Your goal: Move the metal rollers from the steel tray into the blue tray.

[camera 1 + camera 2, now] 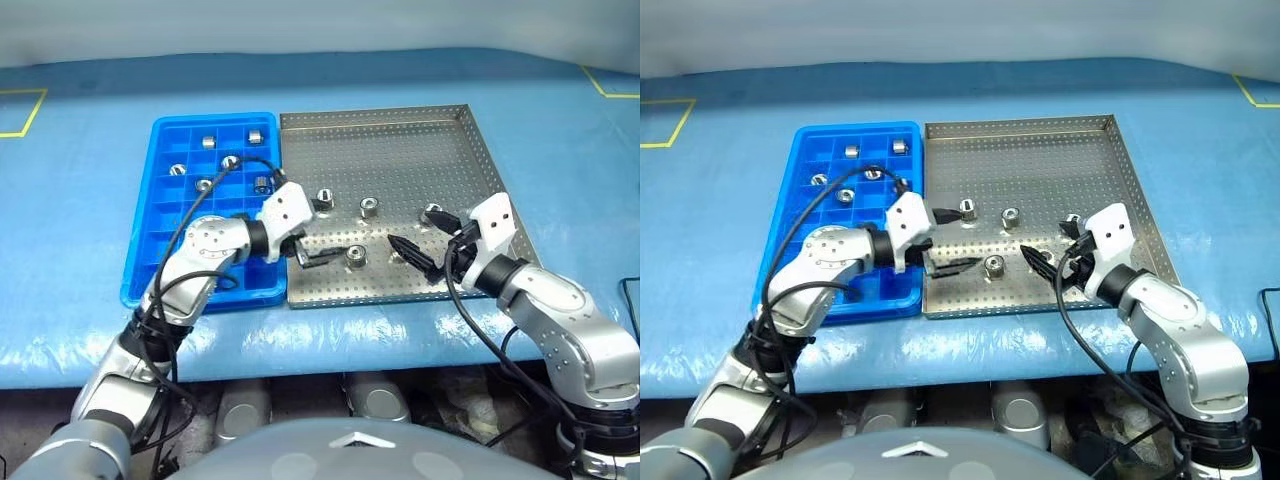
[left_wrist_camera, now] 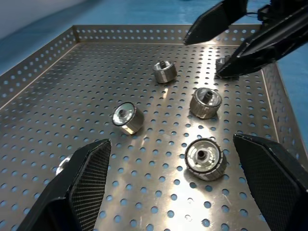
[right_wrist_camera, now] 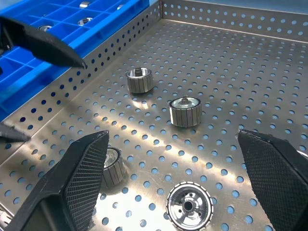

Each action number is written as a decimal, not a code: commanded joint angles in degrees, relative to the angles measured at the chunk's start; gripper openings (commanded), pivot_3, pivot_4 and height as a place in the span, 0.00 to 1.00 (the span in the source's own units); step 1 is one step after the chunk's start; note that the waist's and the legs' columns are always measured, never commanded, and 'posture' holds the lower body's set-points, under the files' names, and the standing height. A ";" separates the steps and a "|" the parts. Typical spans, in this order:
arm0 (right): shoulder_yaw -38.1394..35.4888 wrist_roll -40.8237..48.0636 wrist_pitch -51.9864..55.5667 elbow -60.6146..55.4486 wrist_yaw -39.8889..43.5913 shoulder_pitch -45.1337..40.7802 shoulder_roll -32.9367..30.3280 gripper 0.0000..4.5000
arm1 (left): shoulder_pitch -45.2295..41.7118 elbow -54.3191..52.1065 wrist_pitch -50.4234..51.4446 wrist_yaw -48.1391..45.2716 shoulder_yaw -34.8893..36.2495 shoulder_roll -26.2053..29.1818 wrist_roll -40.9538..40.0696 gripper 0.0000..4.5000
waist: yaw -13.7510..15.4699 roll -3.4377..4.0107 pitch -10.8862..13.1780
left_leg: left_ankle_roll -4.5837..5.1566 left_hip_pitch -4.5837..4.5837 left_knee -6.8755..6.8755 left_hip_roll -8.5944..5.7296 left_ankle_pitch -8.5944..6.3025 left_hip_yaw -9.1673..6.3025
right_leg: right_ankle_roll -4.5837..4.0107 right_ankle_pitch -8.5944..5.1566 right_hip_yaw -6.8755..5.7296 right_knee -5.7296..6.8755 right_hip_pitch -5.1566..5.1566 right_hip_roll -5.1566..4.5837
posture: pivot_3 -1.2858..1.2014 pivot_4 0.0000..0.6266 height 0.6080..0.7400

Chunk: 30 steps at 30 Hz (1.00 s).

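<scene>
Six small shiny silver metal rollers [image 1: 355,256] lie on the perforated floor of the large flat silver-grey steel tray [image 1: 400,150], all in its near half: one by the near-left part close to the blue tray [image 1: 326,197], one toward the middle [image 1: 368,207], one near the near edge between the two grippers, and three by the right gripper's fingers [image 1: 433,212]. All stand on end with the hollow centre facing up. Six rollers sit in the bright blue rectangular plastic tray [image 1: 150,260] with its grid of square compartments, all in the far half, each in its own compartment. This tray lies against the steel tray's left edge on the light-blue table cover [image 1: 80,180]. The left gripper [image 1: 318,257] hovers over the near-left part of the steel tray, its black fingers spread apart and empty. The right gripper [image 1: 424,243] hovers over the near-right part, fingers likewise wide apart, holding nothing.
</scene>
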 commanded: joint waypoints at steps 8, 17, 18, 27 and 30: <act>-0.21 -0.43 -2.59 -0.58 -0.55 -0.37 0.85 1.00 | -5.73 12.27 1.25 2.88 -7.93 -5.76 8.69 0.98 | -0.68 0.01 -0.01 | 0.01 0.01 0.03 0.00 0.00 0.00 | 0.00 0.00 0.02 0.06 0.00 0.02 | 0.46 0.24 1.00; -0.33 -0.73 -3.66 -1.15 -1.42 1.07 1.40 1.00 | -5.81 15.50 0.05 4.76 -6.60 -9.46 9.86 0.47 | -1.11 0.01 -0.01 | 0.03 0.01 0.04 0.00 -0.02 0.04 | 0.01 0.00 0.09 0.06 -0.01 0.02 | 0.45 0.24 1.00; -0.21 -0.84 -3.74 -1.04 -1.44 1.02 1.43 1.00 | -5.62 15.14 -0.06 4.52 -6.21 -9.59 9.45 0.41 | -1.16 0.01 -0.01 | 0.03 0.01 0.04 0.00 -0.02 0.05 | 0.02 0.01 0.10 0.06 -0.01 0.02 | 0.45 0.24 1.00; 0.89 -1.72 -4.42 0.62 -1.14 -0.22 1.48 1.00 | -4.33 12.42 -0.28 3.90 -3.30 -9.51 8.23 0.41 | -1.31 0.01 -0.01 | 0.03 0.02 0.05 0.00 -0.02 0.07 | 0.02 0.01 0.12 0.08 -0.01 0.03 | 0.46 0.24 1.00; 1.27 -1.83 -4.68 0.87 -0.92 -0.68 1.34 1.00 | -3.54 8.87 1.08 4.92 1.43 -8.69 6.09 0.41 | -1.38 0.01 0.00 | 0.03 0.03 0.06 0.00 -0.02 0.09 | 0.04 0.02 0.15 0.09 -0.01 0.03 | 0.47 0.24 1.00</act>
